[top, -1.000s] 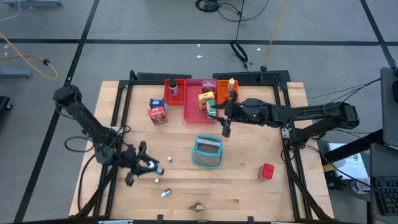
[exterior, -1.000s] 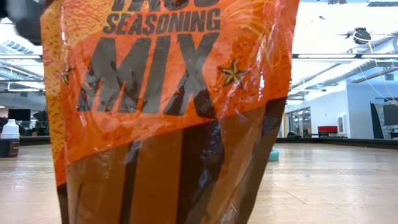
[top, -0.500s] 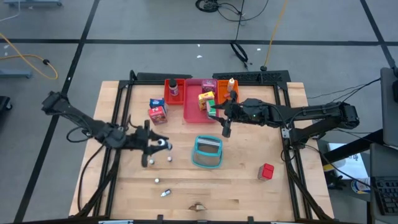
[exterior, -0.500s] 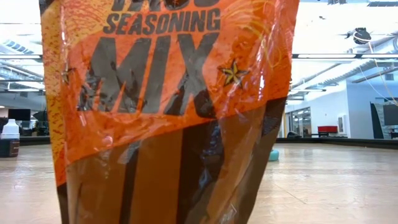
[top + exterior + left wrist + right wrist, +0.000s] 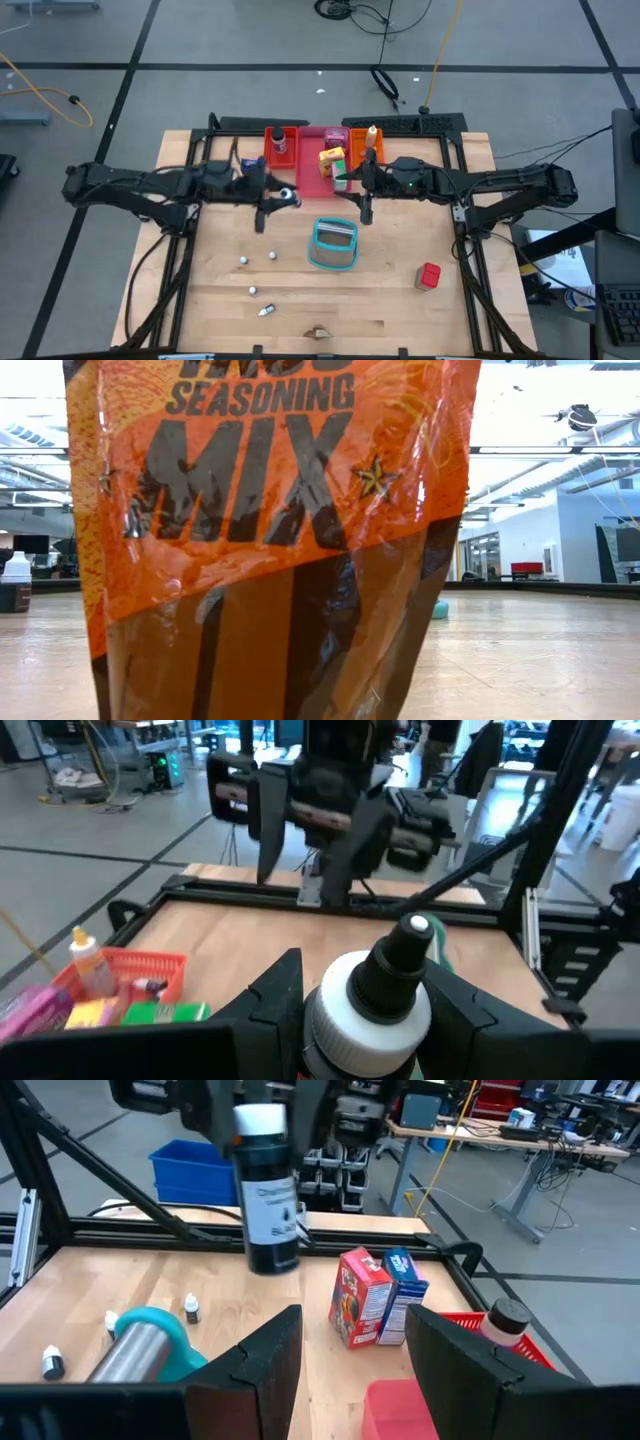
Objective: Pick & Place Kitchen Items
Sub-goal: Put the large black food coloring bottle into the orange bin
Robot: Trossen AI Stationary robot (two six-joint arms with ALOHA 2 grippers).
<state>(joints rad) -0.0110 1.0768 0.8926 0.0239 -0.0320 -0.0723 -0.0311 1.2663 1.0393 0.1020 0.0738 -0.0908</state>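
My left gripper (image 5: pixel 281 197) hangs over the table's middle, shut on a small dark bottle (image 5: pixel 268 1200) with a white cap. Facing it from the right, my right gripper (image 5: pixel 356 194) stands open with nothing between its fingers (image 5: pixel 262 1355). A red and a blue carton (image 5: pixel 378 1295) stand on the table by the far left. A yellow-pink carton (image 5: pixel 332 157) and a green one (image 5: pixel 343 178) lie in the pink tray (image 5: pixel 312 178). The red cube (image 5: pixel 429 275) sits near right. Small white-capped bottles stand or lie near left. My left gripper pinches the bottle's white-capped end (image 5: pixel 352 1020) between its two fingers. The fingers come about level from the table's left. The bottle is lifted clear of the table, and its dark body (image 5: pixel 272 1230) hangs below the fingers, slightly tilted.
A red tray (image 5: pixel 280 145), the pink tray and an orange tray (image 5: pixel 366 146) line the far middle. A teal basket (image 5: pixel 333 245) lies on its side at the centre. An orange seasoning packet (image 5: pixel 270 540) stands right before the low camera and fills that view.
My left gripper has swung from the table's near left up and toward the far middle, carrying the bottle higher above the table until it faces my right gripper. The bottle stays in the hold throughout.
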